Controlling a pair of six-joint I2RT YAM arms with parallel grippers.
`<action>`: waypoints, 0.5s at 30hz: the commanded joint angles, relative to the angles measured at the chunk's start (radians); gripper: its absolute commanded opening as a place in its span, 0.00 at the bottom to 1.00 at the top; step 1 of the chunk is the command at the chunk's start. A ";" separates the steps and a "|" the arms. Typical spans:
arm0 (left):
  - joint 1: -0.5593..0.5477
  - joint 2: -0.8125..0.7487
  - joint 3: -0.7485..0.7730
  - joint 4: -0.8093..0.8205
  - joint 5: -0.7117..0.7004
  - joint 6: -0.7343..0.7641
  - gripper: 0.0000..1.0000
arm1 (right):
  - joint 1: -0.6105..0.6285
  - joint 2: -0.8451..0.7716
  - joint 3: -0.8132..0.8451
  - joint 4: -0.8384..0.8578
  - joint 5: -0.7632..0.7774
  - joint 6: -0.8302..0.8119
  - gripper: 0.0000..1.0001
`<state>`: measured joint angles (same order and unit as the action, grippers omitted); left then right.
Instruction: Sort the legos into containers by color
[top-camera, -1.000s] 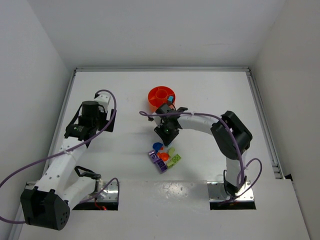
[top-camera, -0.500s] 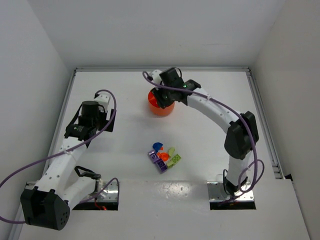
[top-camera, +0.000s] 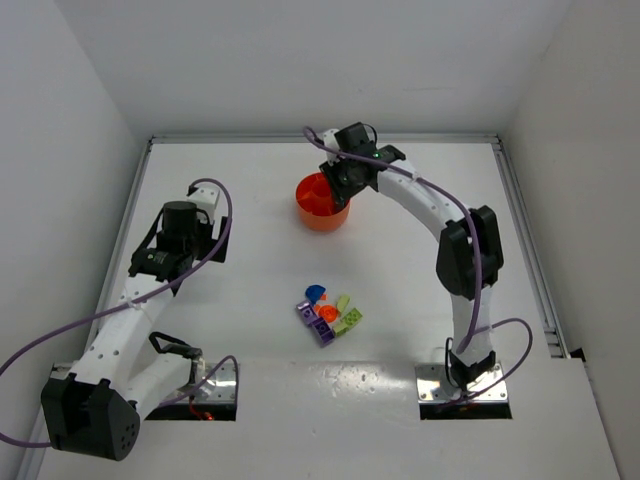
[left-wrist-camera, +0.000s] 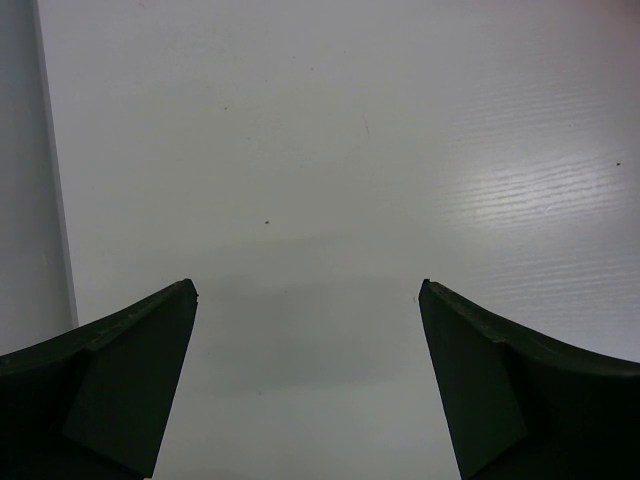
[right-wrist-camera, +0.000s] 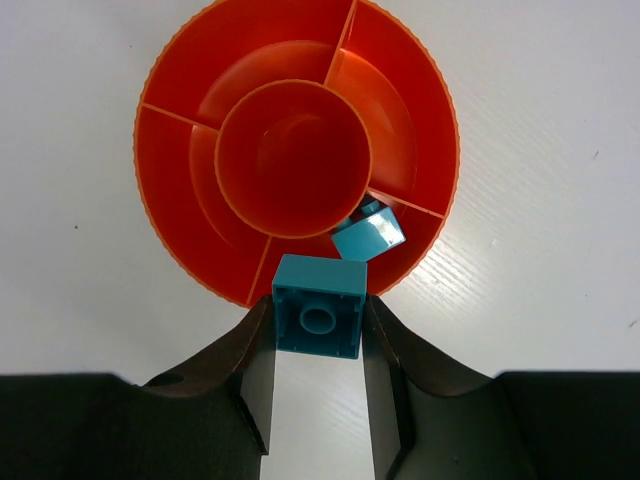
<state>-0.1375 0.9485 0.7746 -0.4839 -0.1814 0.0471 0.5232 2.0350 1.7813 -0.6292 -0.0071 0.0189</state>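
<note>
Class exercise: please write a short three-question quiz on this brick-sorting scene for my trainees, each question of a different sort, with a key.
1. True or false: the left hand holds a brick.
2. The held brick in the right hand is: A purple, B teal, C orange.
3. How many bricks lie visibly in the orange tray?
Key: 1 false, it is open and holds nothing. 2 B. 3 one, a teal brick in a wedge section.

A white table (top-camera: 250, 200) sits enclosed by plain white walls (top-camera: 320, 60).
</note>
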 joint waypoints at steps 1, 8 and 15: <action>0.009 -0.017 -0.001 0.033 -0.009 -0.010 1.00 | -0.005 -0.007 0.036 0.016 -0.028 0.004 0.10; 0.009 -0.017 -0.001 0.033 -0.009 -0.010 1.00 | -0.014 0.022 0.017 0.025 -0.062 0.004 0.10; 0.009 -0.017 -0.001 0.033 -0.009 -0.010 1.00 | -0.014 0.031 0.007 0.034 -0.062 0.004 0.11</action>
<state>-0.1375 0.9482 0.7746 -0.4808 -0.1814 0.0471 0.5129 2.0609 1.7809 -0.6289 -0.0559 0.0193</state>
